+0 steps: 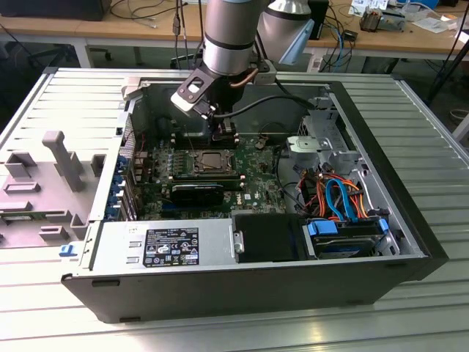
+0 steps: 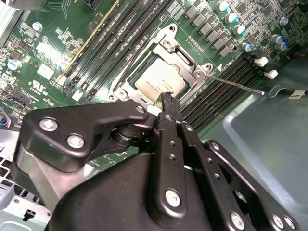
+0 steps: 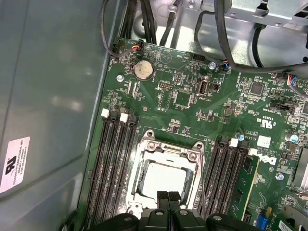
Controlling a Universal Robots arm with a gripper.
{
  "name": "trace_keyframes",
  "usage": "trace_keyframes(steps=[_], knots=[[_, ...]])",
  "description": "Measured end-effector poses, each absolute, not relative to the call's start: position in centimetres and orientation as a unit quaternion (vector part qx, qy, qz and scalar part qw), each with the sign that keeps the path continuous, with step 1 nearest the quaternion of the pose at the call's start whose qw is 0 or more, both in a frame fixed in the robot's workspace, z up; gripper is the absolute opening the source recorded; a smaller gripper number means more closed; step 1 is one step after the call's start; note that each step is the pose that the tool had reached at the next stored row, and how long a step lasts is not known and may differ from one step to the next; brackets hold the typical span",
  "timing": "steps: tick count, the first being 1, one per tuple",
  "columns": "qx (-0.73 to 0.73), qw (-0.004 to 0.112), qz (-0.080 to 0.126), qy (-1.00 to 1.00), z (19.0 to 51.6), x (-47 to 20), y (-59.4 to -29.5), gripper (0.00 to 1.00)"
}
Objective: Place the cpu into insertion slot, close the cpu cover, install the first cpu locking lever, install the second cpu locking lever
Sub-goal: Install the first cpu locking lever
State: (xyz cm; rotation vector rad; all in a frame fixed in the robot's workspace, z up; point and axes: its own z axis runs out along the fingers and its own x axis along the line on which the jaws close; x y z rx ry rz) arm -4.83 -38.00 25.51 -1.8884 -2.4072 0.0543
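The cpu (image 3: 162, 180) lies in the insertion slot (image 1: 212, 160) on the green board, its silver-grey top showing in both wrist views. The cpu cover (image 3: 169, 148), a silver frame with a square window, lies flat around the cpu's edges. A thin metal locking lever (image 2: 236, 83) sticks out sideways from a corner of the cover, away from the socket. My gripper (image 3: 168, 196) is shut with nothing between its black fingers. Its tips hover just above the edge of the socket next to the cpu (image 2: 161, 79). In the exterior view the gripper (image 1: 224, 138) hangs over the socket's far side.
Long black memory slots (image 3: 113, 163) flank the socket on both sides. The open computer case (image 1: 410, 220) walls the board in. A grey power supply (image 1: 165, 246) sits at the front, and a drive bay with coloured cables (image 1: 341, 198) at the exterior view's right.
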Motion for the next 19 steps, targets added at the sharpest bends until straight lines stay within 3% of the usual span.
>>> trace_keyframes(steps=[19], knots=[[-0.595, 0.04, 0.019, -0.802, 25.51, -4.83, -38.0, 0.11]])
